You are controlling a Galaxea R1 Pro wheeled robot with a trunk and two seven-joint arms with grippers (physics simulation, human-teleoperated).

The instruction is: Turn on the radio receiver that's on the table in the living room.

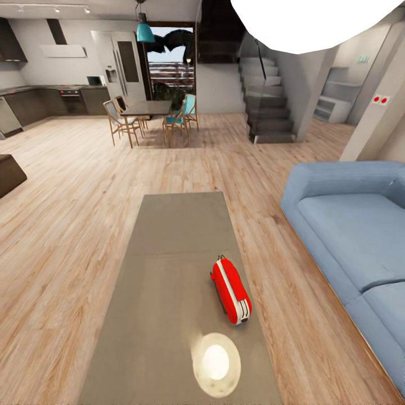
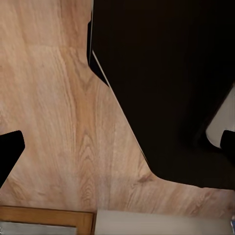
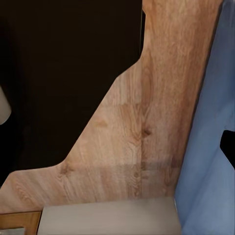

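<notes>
The red radio receiver lies on its side on the grey table, right of the middle and just short of the seam, white band and thin wire handle showing. In the left wrist view my left gripper is open, its dark fingertips far apart at the picture's edges over wood floor, nothing between them. My right gripper also looks open, with one dark fingertip against the blue sofa. Both wrist views catch an edge of my dark base.
A light blue sofa runs along the table's right side with a strip of plank floor between. The white dome lamp hangs overhead; its bright reflection sits on the near tabletop. A dining table with chairs and stairs stand far back.
</notes>
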